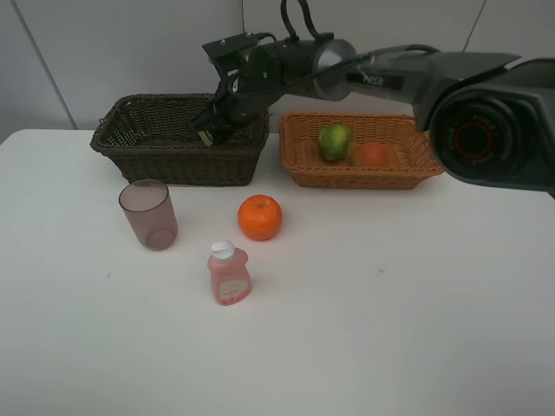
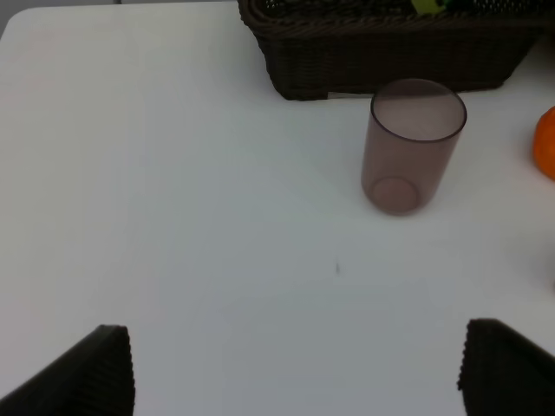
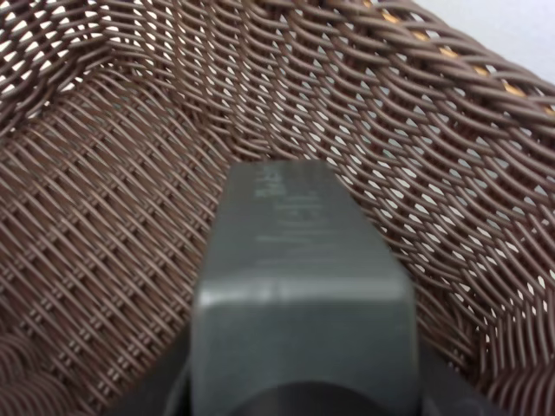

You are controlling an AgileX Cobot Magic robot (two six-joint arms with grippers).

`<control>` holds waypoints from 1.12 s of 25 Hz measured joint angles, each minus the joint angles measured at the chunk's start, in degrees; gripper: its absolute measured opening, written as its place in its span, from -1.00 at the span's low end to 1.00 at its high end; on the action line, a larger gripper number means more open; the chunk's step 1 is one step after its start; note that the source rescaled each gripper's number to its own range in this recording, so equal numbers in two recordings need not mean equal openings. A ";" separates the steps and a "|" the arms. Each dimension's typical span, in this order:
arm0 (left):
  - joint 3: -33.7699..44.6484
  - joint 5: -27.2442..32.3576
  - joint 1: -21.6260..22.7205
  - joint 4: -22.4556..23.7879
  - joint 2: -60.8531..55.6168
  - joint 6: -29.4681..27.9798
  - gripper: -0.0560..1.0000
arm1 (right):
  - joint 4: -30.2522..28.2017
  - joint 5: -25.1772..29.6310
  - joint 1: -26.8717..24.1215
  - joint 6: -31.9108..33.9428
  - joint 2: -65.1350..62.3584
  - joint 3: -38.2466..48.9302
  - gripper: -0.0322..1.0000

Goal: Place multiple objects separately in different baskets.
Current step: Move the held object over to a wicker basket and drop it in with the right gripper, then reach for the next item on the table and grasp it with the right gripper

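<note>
The right hand is shut tight on the dark green packet inside the dark brown basket, so it should lower the packet near the woven bottom, then let go softly so it does not bounce out.

White table filling lower frame — tiny dark speck sitting on it, lower left. Pale grey wall running across top, panel seams showing.
</note>
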 joint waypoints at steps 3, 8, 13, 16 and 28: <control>0.00 0.00 0.00 0.00 0.00 0.00 0.95 | -0.07 -1.08 0.00 0.17 -0.07 0.00 -0.34; 0.00 0.00 0.00 0.00 0.00 0.00 0.95 | -0.11 -1.34 0.05 0.17 -0.42 0.00 0.83; 0.00 0.00 0.00 0.00 0.00 0.00 0.95 | -0.11 1.88 0.05 0.17 -1.25 0.00 0.97; 0.00 0.00 0.00 0.00 0.00 0.00 0.95 | -0.98 5.56 0.05 0.17 -3.05 0.00 0.97; 0.00 0.00 0.00 0.00 0.00 0.00 0.95 | 1.45 27.85 0.15 1.23 -13.03 -0.19 0.97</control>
